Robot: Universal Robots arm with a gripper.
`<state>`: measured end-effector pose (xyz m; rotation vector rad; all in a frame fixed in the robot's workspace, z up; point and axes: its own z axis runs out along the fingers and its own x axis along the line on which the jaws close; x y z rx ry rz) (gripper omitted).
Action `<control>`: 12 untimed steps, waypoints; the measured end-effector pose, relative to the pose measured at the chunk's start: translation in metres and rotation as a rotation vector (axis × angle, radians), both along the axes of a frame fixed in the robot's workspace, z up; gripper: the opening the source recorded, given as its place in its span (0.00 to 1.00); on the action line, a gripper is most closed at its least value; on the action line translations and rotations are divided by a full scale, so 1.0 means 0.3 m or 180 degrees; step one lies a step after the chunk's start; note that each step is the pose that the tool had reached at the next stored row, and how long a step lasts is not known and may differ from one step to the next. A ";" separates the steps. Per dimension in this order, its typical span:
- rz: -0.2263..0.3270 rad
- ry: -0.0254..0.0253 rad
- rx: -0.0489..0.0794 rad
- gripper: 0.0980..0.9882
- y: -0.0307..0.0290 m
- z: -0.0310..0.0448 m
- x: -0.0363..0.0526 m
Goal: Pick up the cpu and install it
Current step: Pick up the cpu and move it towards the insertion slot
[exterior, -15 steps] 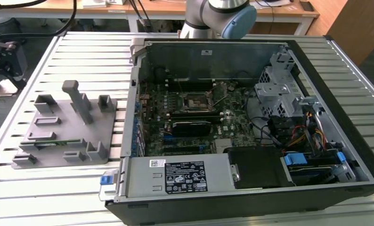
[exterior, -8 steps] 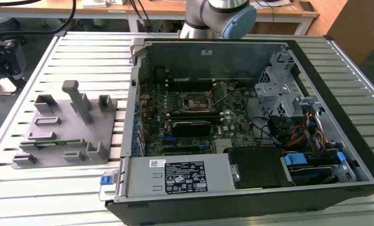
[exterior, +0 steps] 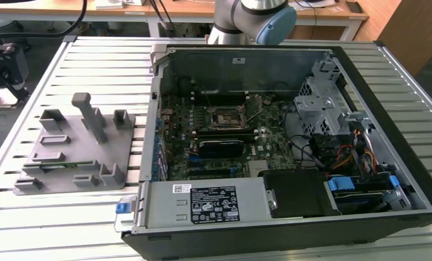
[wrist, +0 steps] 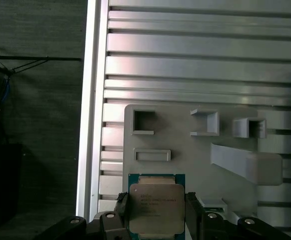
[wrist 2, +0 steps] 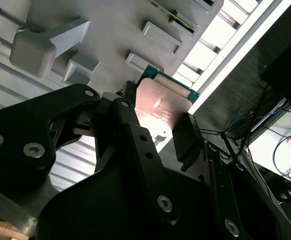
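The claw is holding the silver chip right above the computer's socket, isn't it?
No. The gripper holds the cpu above the grey fixture plate on the slatted table, not the socket; the first wrist view shows it.

Silver-grey arm (exterior: pixel 233 19) with pale blue joint cap (exterior: pixel 278 24); matt black angular tool (wrist 2: pixel 158 119), silver screws (wrist 2: pixel 34 149).

We can read nothing: the cpu (wrist: pixel 155 209) carries faint lines, the label (exterior: pixel 215 206) at six o'clock in the computer case (exterior: pixel 289 239) tiny print.
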<state>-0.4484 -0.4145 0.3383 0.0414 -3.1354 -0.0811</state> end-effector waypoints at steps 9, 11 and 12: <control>0.0000 0.0000 0.0000 0.49 0.000 0.012 0.000; 0.0000 0.0000 0.0000 0.49 0.000 0.015 0.000; 0.0000 0.0000 0.0000 0.49 0.000 0.016 0.000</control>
